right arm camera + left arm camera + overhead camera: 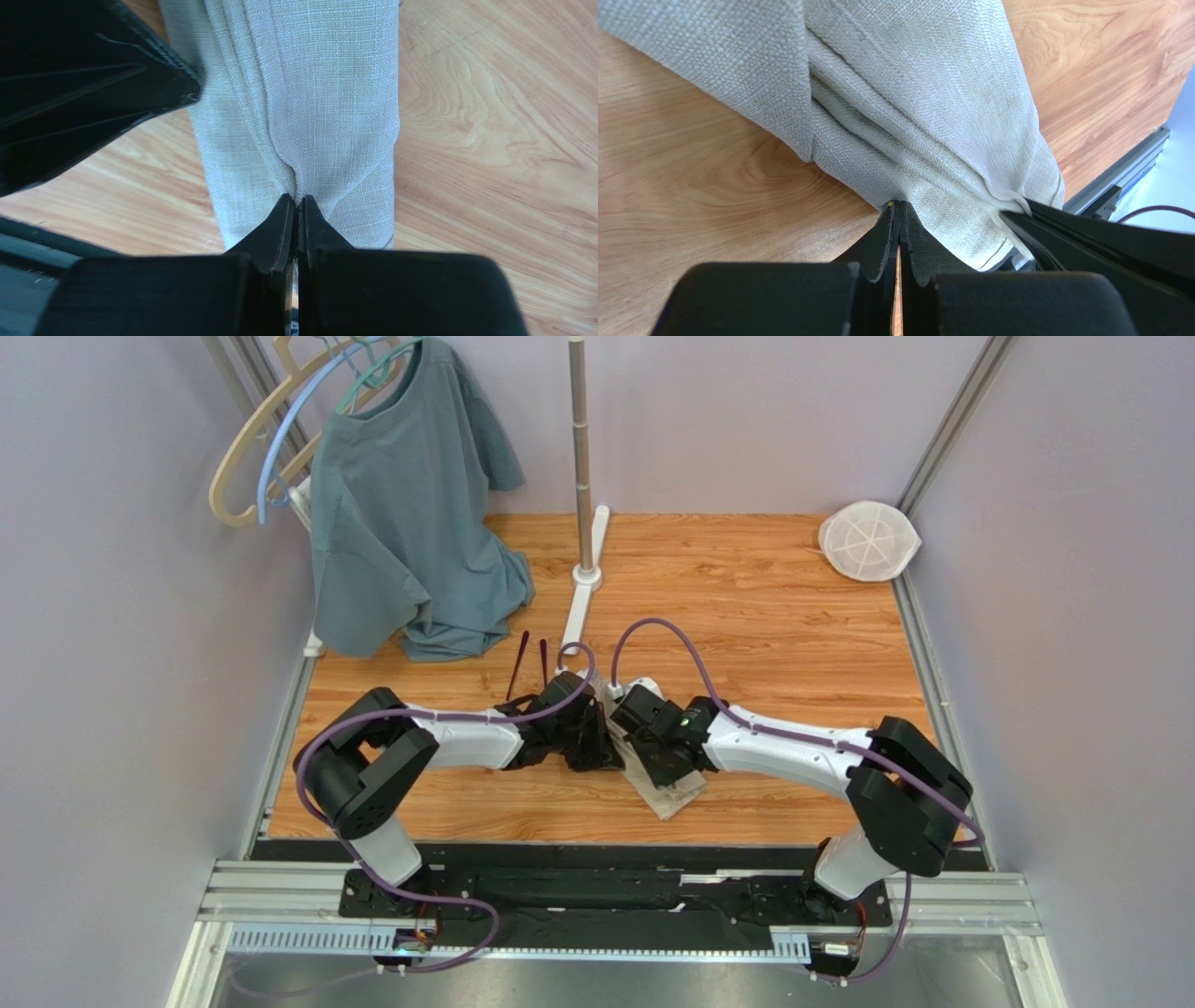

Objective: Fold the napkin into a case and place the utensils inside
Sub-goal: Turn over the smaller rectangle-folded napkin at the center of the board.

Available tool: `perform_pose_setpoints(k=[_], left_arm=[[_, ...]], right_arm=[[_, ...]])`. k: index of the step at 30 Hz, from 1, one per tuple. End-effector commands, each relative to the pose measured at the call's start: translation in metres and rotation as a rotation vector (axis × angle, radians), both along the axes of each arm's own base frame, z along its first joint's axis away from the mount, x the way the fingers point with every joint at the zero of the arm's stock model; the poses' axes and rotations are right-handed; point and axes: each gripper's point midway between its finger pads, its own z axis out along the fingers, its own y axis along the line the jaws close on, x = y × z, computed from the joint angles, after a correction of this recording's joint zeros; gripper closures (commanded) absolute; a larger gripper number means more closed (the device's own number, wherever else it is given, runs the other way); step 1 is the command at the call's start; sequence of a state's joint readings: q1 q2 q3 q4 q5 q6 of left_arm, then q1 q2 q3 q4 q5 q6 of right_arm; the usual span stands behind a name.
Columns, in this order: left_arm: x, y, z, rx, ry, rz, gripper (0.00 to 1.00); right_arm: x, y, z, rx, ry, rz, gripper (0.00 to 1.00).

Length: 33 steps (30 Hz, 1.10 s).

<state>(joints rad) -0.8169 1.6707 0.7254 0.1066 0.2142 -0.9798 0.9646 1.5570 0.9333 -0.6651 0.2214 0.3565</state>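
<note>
Left hand (899, 210) was clamped tight, its jaws pressed together with the tips at the napkin's long edge. The cloth lay smooth right where they met. The right hand (298, 204) was shut too: jaws together, but with a ridge of the layered cloth nipped between them, close to one short end of the strip.

Working outward, the napkin was already folded into a narrow, several-layered band. It lay on the table (786, 616) in the middle, directly between the two hands, which faced each other across it. From above, its long axis ran on a diagonal, with the far end towards the left hand and the near end sticking out below the right hand, pointing at the near-right. (Much of its middle was hidden under the wrists.)

The spoons (529, 662) lay side by side on bare wood just beyond the left hand, near the T-shirt's (400, 518) hem. Their handles ran roughly far-to-near with a slight lean. The bowls were too small to make out.

By my read, this was the folding stage: the case was being shaped and nothing was loaded yet. The next move would call for both hands to carry their pinches together, evenly, so the layers don't slip or twist. After that, an open mouth must be left at one end for the spoons.
</note>
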Motion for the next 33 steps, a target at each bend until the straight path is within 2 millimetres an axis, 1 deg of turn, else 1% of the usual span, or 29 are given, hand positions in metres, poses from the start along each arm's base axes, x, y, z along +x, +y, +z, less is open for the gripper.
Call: perform_pose_setpoints(k=[1, 3, 6, 8, 9, 11, 12, 14, 15, 16, 17, 18, 19, 20, 21, 22, 23, 24, 26, 27, 28, 30, 31, 33], left_arm=[[0.008, 0.006, -0.007, 0.046, -0.047, 0.012, 0.98], [0.008, 0.005, -0.008, 0.039, -0.046, 0.009, 0.98], [0.007, 0.002, -0.006, 0.021, -0.044, 0.008, 0.99], [0.008, 0.000, 0.000, 0.004, -0.060, 0.006, 1.00], [0.007, 0.002, 0.001, 0.009, -0.065, 0.001, 1.00], [0.007, 0.004, 0.003, 0.020, -0.074, -0.002, 1.00], [0.006, 0.006, 0.004, 0.021, -0.083, -0.011, 1.00], [0.007, 0.005, 0.015, -0.008, -0.122, -0.020, 0.99], [0.003, 0.011, 0.014, 0.002, -0.130, -0.029, 0.96], [0.004, 0.012, 0.024, -0.010, -0.158, -0.027, 0.93], [0.001, 0.018, 0.024, 0.010, -0.156, -0.028, 0.89], [-0.001, 0.024, 0.024, 0.023, -0.162, -0.031, 0.82], [-0.001, 0.026, 0.035, 0.007, -0.182, -0.026, 0.76], [-0.002, 0.031, 0.035, 0.015, -0.177, -0.020, 0.57], [-0.004, 0.034, 0.037, 0.010, -0.169, -0.008, 0.42], [-0.004, 0.035, 0.043, -0.004, -0.173, -0.004, 0.29], [-0.005, 0.035, 0.044, -0.007, -0.165, -0.006, 0.22], [-0.001, 0.032, 0.050, -0.022, -0.158, -0.004, 0.15], [-0.001, 0.031, 0.039, 0.013, -0.112, -0.006, 0.13], [0.003, 0.023, 0.044, 0.000, -0.102, -0.007, 0.11], [0.003, 0.021, 0.032, 0.017, -0.073, -0.010, 0.11], [0.007, 0.012, 0.030, -0.020, -0.053, 0.007, 0.11], [0.008, 0.011, 0.021, -0.010, -0.036, 0.014, 0.12], [0.014, 0.005, 0.018, -0.028, -0.032, 0.037, 0.17]], right_arm=[[0.002, 0.026, 0.038, 0.145, -0.020, -0.005, 1.00], [-0.004, 0.034, 0.038, 0.184, 0.010, -0.002, 1.00], [-0.009, 0.042, 0.030, 0.209, 0.047, -0.002, 1.00], [-0.013, 0.040, 0.014, 0.190, 0.077, -0.006, 1.00], [-0.013, 0.043, 0.010, 0.193, 0.079, -0.008, 1.00], [-0.016, 0.040, -0.002, 0.174, 0.100, -0.011, 1.00], [-0.015, 0.041, -0.004, 0.176, 0.096, -0.013, 1.00], [-0.014, 0.040, -0.009, 0.168, 0.095, -0.015, 1.00], [-0.015, 0.039, -0.013, 0.160, 0.103, -0.015, 1.00], [-0.015, 0.039, -0.014, 0.164, 0.107, -0.018, 1.00], [-0.016, 0.040, -0.016, 0.176, 0.114, -0.022, 0.97], [-0.016, 0.040, -0.015, 0.191, 0.117, -0.028, 0.95], [-0.016, 0.040, -0.016, 0.205, 0.122, -0.037, 0.94], [-0.018, 0.040, -0.016, 0.220, 0.126, -0.038, 0.91], [-0.018, 0.040, -0.016, 0.227, 0.126, -0.042, 0.89], [-0.018, 0.040, -0.014, 0.240, 0.120, -0.046, 0.87], [-0.022, 0.045, -0.012, 0.274, 0.147, -0.042, 0.87], [-0.024, 0.043, -0.015, 0.277, 0.156, -0.044, 0.87], [-0.025, 0.047, -0.014, 0.310, 0.163, -0.052, 0.87], [-0.028, 0.045, -0.018, 0.311, 0.169, -0.055, 0.88], [-0.029, 0.046, -0.016, 0.327, 0.174, -0.056, 0.88], [-0.029, 0.048, -0.016, 0.348, 0.167, -0.071, 0.89], [-0.031, 0.045, -0.018, 0.349, 0.170, -0.079, 0.89], [-0.030, 0.049, -0.014, 0.379, 0.163, -0.081, 0.90]])
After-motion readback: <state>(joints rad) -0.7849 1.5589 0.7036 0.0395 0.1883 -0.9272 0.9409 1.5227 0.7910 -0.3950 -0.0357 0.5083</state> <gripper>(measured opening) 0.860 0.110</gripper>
